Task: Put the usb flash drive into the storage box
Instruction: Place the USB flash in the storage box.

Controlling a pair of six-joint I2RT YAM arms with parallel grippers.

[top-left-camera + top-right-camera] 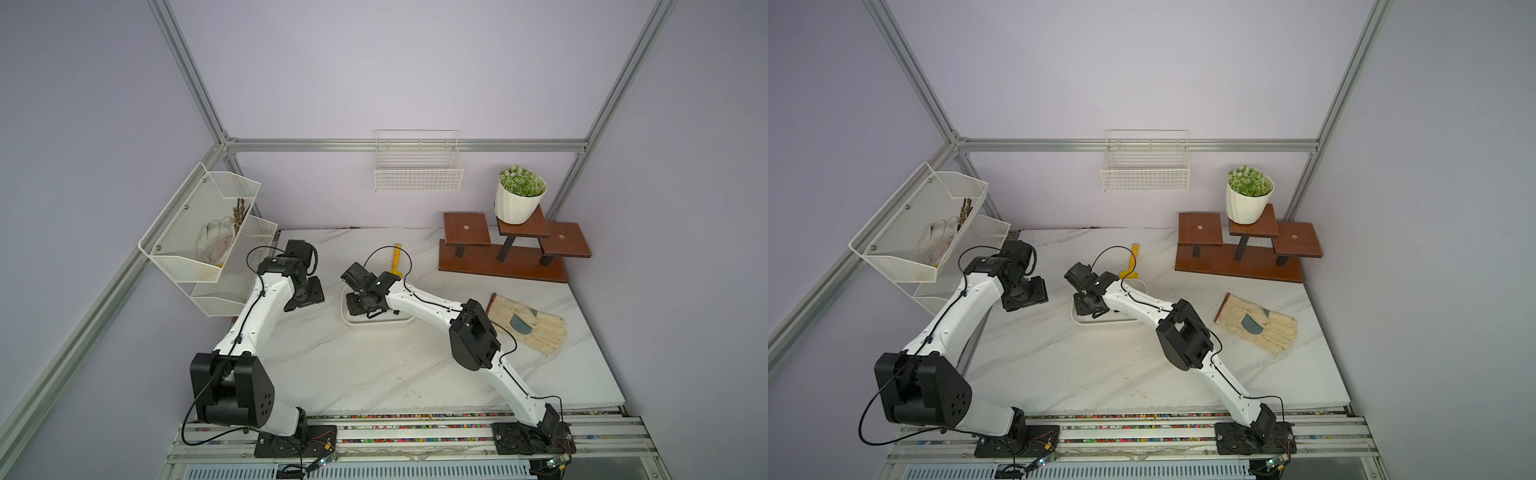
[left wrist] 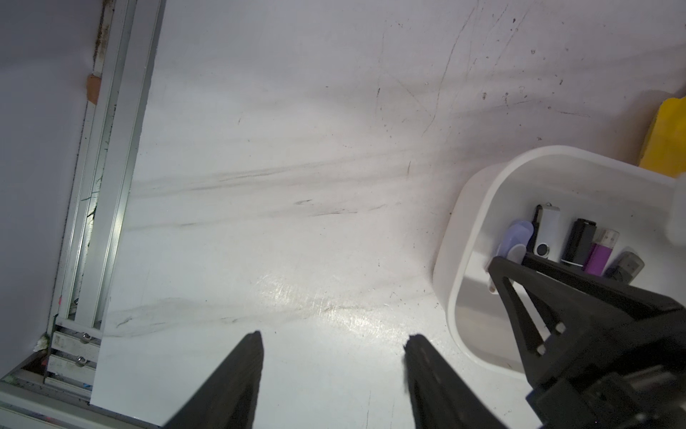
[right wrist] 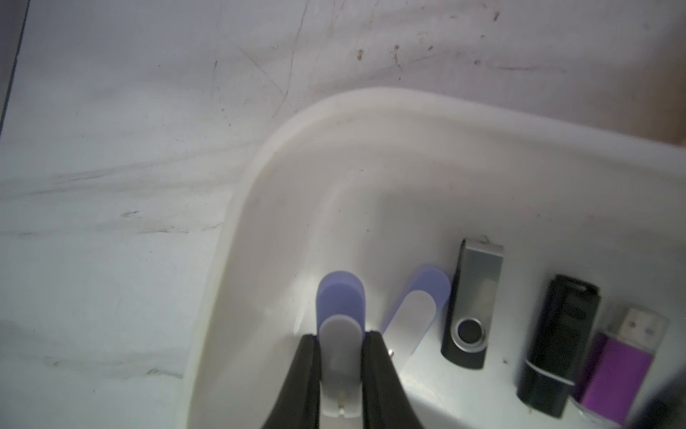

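One wrist view (right) shows gripped drive.

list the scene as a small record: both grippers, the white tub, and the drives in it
storage box: shallow white plastic tub with rounded corners
right gripper: shut on a lavender-and-white plastic usb flash drive, held inside the box walls
left gripper: open, empty, above the white marble-look table
lying in box: second lavender-and-white drive, black-and-silver swivel drive, black capped drive, purple drive
task state: held drive not yet released
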